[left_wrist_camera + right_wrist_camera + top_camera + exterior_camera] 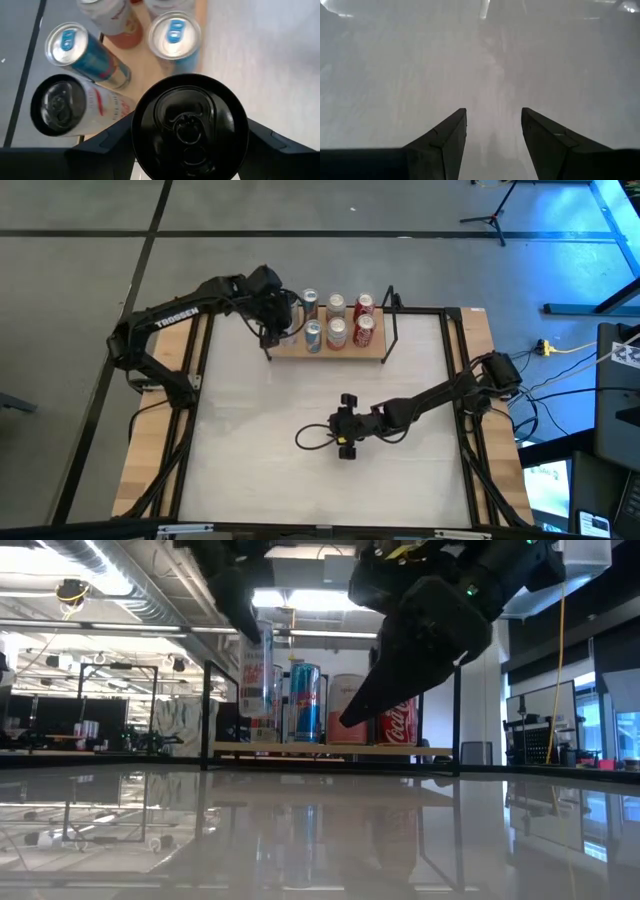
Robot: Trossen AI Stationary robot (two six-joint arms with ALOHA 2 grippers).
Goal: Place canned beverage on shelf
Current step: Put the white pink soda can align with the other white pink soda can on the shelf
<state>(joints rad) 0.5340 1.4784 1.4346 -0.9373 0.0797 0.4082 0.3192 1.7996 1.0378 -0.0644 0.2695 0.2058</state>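
My left gripper is over the left end of the shelf, shut on a white canned beverage with a black top. In the low view this can hangs a little above the shelf board. Several other cans stand upright on the board: a black-topped white one, a blue one and a silver-topped one. My right gripper hovers open over the middle of the table, and nothing lies between its fingers. My left gripper pinches the can between its two fingers, on opposite sides of the wall just below the top rim. The fingers come slanting down from above. The can is upright and lifted clear of the shelf board.
Thin black rod uprights stand at both ends of the shelf. The white tabletop spreads in front of the shelf. In the low view the right arm hangs before the cans.
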